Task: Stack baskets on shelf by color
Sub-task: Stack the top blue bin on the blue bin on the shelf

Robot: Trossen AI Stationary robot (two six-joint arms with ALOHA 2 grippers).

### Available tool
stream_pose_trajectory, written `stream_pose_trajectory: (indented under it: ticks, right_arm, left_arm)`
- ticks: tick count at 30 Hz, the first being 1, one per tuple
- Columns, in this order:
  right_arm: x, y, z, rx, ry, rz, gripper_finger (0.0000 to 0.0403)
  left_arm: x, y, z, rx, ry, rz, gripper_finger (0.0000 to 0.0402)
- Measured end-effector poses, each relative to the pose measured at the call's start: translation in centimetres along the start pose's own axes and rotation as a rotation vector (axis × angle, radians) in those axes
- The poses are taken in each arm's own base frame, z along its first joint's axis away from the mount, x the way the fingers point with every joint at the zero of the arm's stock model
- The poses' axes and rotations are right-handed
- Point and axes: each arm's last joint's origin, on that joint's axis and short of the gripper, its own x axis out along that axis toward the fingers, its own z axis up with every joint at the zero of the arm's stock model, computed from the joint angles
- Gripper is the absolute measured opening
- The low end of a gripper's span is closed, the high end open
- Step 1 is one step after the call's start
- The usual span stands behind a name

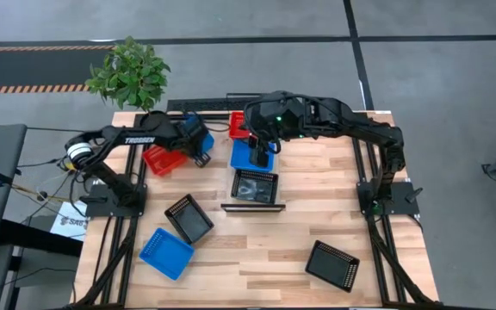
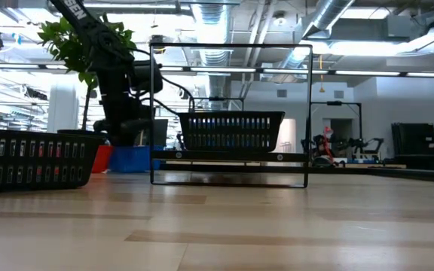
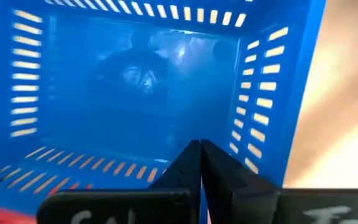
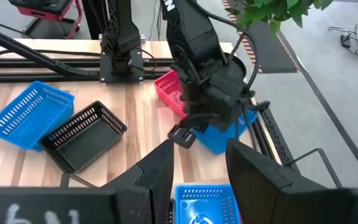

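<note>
Pinching the near wall of the rear-left blue basket (image 1: 203,138) with the left claw (image 1: 200,156), both fingers (image 3: 182,171) pressed flat together at the rim, wrist camera looking straight down into the blue mesh tub. Keeping that basket at the back-left of the surface (image 1: 257,258), just beside the tilted red basket (image 1: 163,159), with the potted plant (image 1: 130,73) beyond the surface's rear edge.

Hovering with the right claw (image 4: 199,152) partly open, gripping nothing, directly above the middle blue basket (image 4: 202,202). Reaching in from the right side, across the back of the surface, with the second red basket (image 1: 239,129) just behind that blue one.

Sitting under the middle blue basket: the shelf (image 2: 232,156), a narrow wood plank inside a thin black wire frame, carrying a black, a blue and a red basket in a row. No contact between the right claw and this black basket; apart from it, toward the rear.

Lying loose toward the front: another black basket (image 1: 188,218) left of the shelf's front end, a front blue basket (image 1: 166,252) beside it at the front-left, and a third black basket (image 1: 331,264) well apart at the front-right.
</note>
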Motion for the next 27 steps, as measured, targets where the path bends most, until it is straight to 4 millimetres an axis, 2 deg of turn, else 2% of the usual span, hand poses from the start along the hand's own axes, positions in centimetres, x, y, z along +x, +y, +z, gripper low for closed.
stream_pose_trajectory:
  ticks: [7,12,17,21,25,27]
  right_arm:
    - [0.0,0.0,0.0,-0.002,-0.001,0.0,0.0168]
    - [0.1,0.0,-0.1,-0.003,0.003,0.0,0.0168]
    - [0.2,0.0,-0.3,0.001,0.027,0.001,0.0168]
    - [0.2,0.0,-0.4,0.014,0.032,0.002,0.0168]
    - [0.9,0.2,-0.9,0.011,0.082,0.007,0.0178]
    - [2.0,0.4,-1.1,0.007,0.107,0.009,0.019]
  left_arm:
    - [-0.9,-3.1,-0.9,0.053,0.026,-0.131,0.0]
    - [-2.5,-5.0,-1.5,0.086,-0.012,-0.172,0.0]
    - [-5.6,-5.8,-2.2,0.107,-0.099,-0.213,0.0]
    - [-8.5,-5.5,-2.9,0.079,-0.204,-0.179,0.0]
    - [-11.4,-5.0,-4.4,0.081,-0.263,-0.202,0.0011]
    - [-13.1,-4.9,-5.4,0.098,-0.309,-0.244,0.0026]
